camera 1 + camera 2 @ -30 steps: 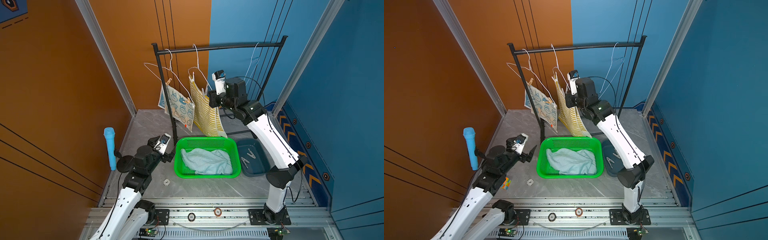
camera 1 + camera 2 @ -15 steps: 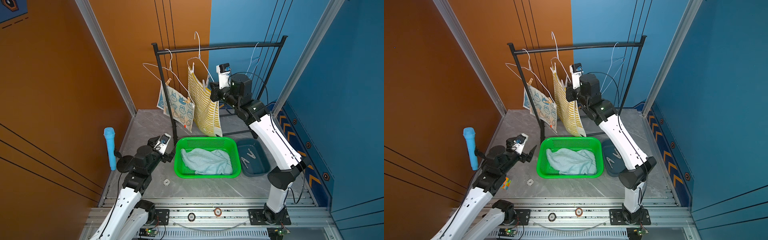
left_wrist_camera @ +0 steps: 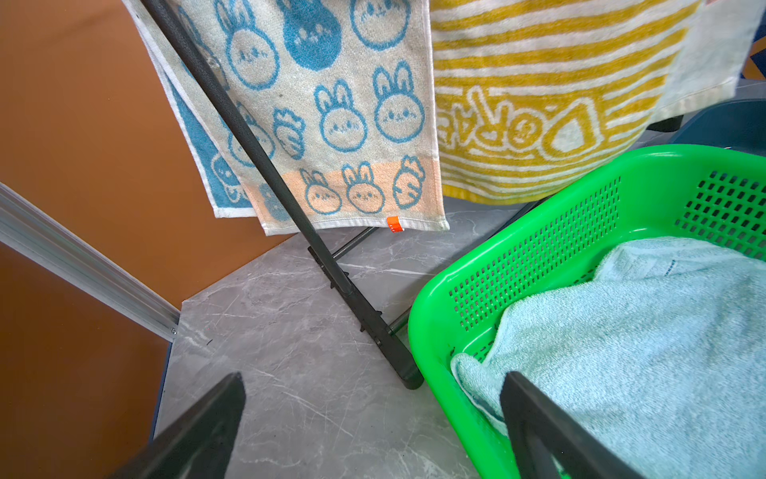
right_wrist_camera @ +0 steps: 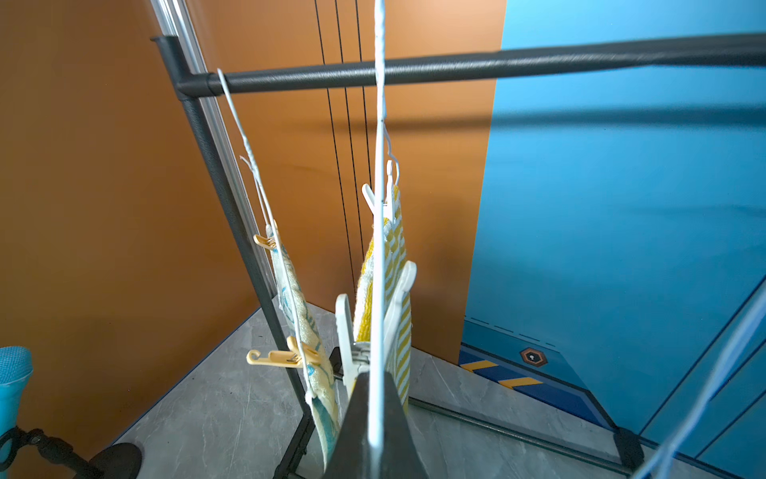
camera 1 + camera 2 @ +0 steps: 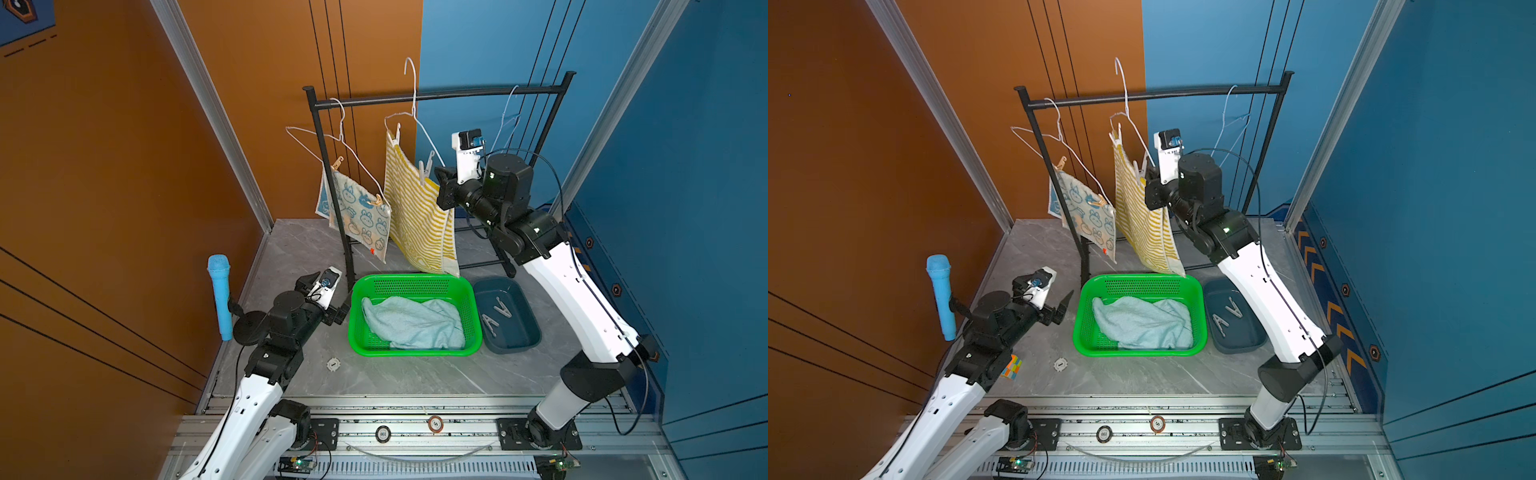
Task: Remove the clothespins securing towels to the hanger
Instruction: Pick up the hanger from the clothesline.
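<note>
Top views high, wrist views close, all sharing rack [image 5: 457,94]

right wrist view: right gripper [image 4: 373,379] fingers [image 4: 356,423] ran off the bottom edge | white clothespin [image 4: 346,331] just beyond fingertips was partly hidden by hanger [image 4: 377,290] wire, contact unclear | left wrist view: left gripper [image 3: 373,375] fingers [image 3: 199,431] ran off the edge; basket [image 3: 539,257] beside them and striped towel [image 3: 539,83] beyond were cropped

We see a robotics lab cell: orange panels [image 5: 104,166] and blue panels [image 5: 706,124] in aluminium framing [image 5: 206,95], a left arm [image 5: 257,399] and right arm [image 5: 582,299] bolted to a slotted rail [image 5: 469,432] by a marbled bench [image 5: 395,378].
</note>
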Controlling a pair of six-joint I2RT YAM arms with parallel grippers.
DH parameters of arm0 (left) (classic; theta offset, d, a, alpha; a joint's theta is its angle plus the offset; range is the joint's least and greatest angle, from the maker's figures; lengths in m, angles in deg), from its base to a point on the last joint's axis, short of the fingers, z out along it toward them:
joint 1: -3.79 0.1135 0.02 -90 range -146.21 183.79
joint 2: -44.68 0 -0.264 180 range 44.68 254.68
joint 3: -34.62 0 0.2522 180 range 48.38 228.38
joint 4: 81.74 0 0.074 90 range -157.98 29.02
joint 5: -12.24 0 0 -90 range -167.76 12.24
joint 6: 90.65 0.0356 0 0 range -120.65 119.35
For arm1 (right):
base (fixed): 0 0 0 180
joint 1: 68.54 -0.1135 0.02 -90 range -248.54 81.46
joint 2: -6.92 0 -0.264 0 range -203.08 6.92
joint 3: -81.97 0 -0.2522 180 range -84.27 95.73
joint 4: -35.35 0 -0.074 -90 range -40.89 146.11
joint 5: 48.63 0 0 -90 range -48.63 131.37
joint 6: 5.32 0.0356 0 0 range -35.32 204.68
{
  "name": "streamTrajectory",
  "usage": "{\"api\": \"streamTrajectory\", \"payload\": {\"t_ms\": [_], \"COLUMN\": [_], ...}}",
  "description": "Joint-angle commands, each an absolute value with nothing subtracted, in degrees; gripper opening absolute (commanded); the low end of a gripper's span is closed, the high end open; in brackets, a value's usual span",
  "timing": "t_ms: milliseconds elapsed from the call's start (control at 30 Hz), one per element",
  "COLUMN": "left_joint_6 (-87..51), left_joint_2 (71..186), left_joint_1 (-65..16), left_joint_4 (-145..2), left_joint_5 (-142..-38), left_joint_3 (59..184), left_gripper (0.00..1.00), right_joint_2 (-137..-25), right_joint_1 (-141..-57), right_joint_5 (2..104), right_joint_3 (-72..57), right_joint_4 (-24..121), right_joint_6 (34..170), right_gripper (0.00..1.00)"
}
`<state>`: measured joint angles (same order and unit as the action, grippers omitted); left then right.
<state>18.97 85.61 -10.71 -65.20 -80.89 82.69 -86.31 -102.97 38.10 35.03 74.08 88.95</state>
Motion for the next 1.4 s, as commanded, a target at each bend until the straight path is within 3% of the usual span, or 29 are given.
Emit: {"api": "streamTrajectory", "payload": {"t_ms": [0,667,1067,1367], "left_joint_6": [18.79,19.37,19.52,19.65], "left_joint_2": [85.15,83.37,83.27,82.5], "left_joint_1": [-9.99,-8.6,-7.68,-7.2], "left_joint_4": [-65.89,-68.74,-69.48,-69.5], "left_joint_5": [-81.79,-82.08,-82.47,-82.51], "left_joint_3": [82.09,80.56,80.2,80.19], "left_gripper": [0.98,0.98,0.98,0.99], "right_joint_2": [-79.14,-55.08,-51.17,-54.26], "right_joint_1": [-102.64,-102.17,-100.4,-97.39], "right_joint_5": [38.91,49.18,61.14,71.71], "right_joint_3": [32.6,20.76,16.31,12.37], "right_joint_4": [72.77,86.94,89.13,81.37], "right_joint_6": [87.25,90.54,93.77,96.34], "right_gripper": [0.0,0.0,0.0,0.0]}}
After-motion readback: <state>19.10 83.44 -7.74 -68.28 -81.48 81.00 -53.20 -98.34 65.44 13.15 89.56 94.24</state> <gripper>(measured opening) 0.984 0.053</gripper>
